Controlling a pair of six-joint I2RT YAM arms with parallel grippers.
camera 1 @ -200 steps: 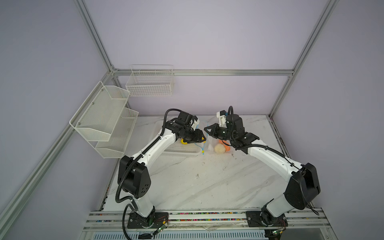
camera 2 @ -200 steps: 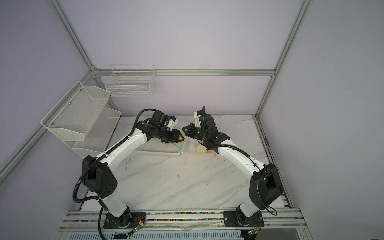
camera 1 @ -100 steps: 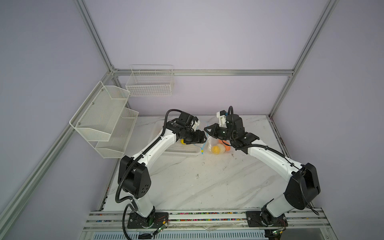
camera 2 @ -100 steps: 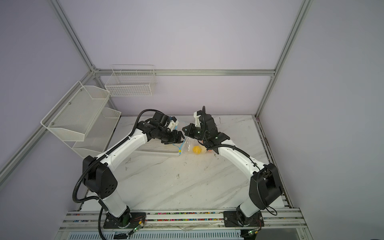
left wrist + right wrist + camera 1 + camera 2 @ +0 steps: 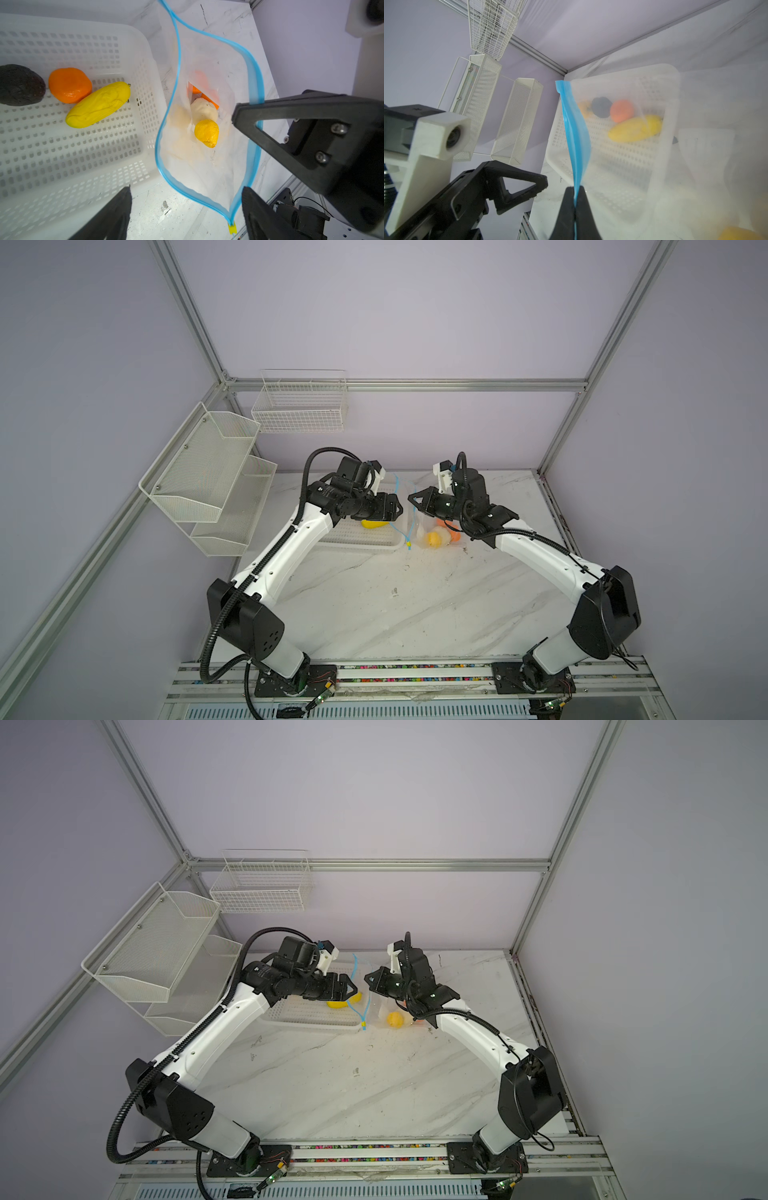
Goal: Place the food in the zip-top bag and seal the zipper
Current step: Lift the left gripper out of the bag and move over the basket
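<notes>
The left gripper point(image 5: 186, 214) hangs with its two fingers spread wide and nothing between them, over the spot where the basket point(image 5: 83, 166) meets the bag point(image 5: 207, 166). The right gripper point(image 5: 575, 190) is pinched tight on the zipper point(image 5: 177, 62), holding one lip of the mouth up. The one blue strip runs as an open loop, and its single yellow slider point(image 5: 232, 228) sits at the end nearest the left fingers. The bag stands open on the table point(image 5: 395, 614), just beside the basket and between the two grippers. Inside it lie one yellow fruit point(image 5: 206, 133) and one cream-white piece point(image 5: 203, 110) touching it. There is orange point(image 5: 196, 89) behind them, but the number of pieces cannot be told. The basket holds one dark fruit point(image 5: 18, 85), one orange point(image 5: 69, 85) and one long yellow piece point(image 5: 97, 105), the last two touching. A fourth, yellowish piece point(image 5: 584, 109) shows only as a blur through the bag in the right wrist view. Two racks hang on the walls: one wire rack point(image 5: 299, 406) and one two-tier mesh shelf point(image 5: 208, 481).
</notes>
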